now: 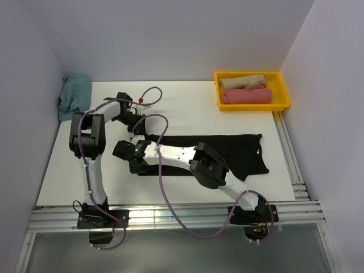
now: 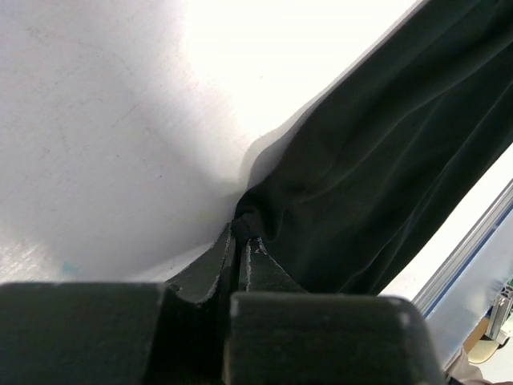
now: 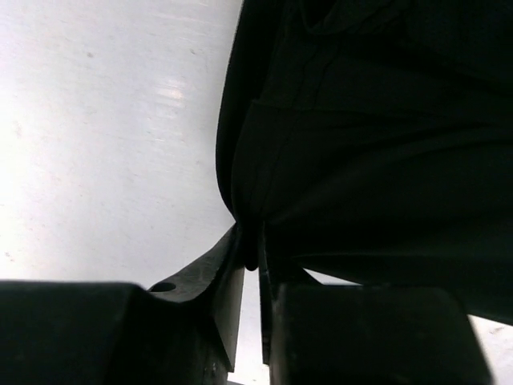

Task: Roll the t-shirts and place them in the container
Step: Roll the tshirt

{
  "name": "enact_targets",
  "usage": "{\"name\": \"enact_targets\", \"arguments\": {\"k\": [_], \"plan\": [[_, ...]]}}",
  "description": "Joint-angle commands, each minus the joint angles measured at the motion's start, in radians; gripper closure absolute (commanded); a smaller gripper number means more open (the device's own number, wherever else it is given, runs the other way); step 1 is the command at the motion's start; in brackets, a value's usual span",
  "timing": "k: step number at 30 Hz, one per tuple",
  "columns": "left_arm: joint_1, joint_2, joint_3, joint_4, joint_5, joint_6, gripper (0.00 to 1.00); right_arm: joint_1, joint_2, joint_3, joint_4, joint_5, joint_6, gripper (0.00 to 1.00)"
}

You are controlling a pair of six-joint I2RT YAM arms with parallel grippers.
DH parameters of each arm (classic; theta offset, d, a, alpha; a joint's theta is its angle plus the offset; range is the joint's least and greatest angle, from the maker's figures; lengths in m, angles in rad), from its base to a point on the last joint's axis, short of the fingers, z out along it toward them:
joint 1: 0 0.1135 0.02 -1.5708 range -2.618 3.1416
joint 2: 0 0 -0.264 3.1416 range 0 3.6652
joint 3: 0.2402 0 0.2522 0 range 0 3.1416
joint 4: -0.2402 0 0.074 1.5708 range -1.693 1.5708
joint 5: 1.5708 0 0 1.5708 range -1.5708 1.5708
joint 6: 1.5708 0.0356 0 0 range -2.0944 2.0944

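The black shirt lies in a long flat strip across the middle of the table. Both arms meet at its left end. The left gripper has its fingers pinched tight on the cloth at the upper corner. The right gripper nips the cloth at the lower corner. Holding both corners should help the end turn over evenly to start a roll. At the upper right, a bin holds a pink shirt and a beige shirt, both rolled. A blue shirt sits bunched at the upper left.
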Motion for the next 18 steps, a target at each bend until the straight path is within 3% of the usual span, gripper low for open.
{"name": "enact_targets", "arguments": {"k": [1, 8, 14, 18], "plan": [[-0.011, -0.013, 0.025, 0.022, -0.061, -0.006, 1.0, -0.003, 0.039, 0.06, 0.018, -0.01, -0.014, 0.85], [-0.011, -0.072, 0.011, 0.03, -0.186, -0.006, 1.0, -0.005, 0.009, 0.071, 0.096, -0.048, -0.03, 0.89], [-0.011, -0.088, 0.02, 0.017, -0.249, -0.016, 0.99, -0.012, -0.095, -0.095, 0.264, -0.071, -0.007, 0.9], [-0.011, -0.103, 0.026, 0.014, -0.255, -0.03, 0.93, -0.025, -0.158, -0.199, 0.346, -0.094, 0.009, 0.92]]}}
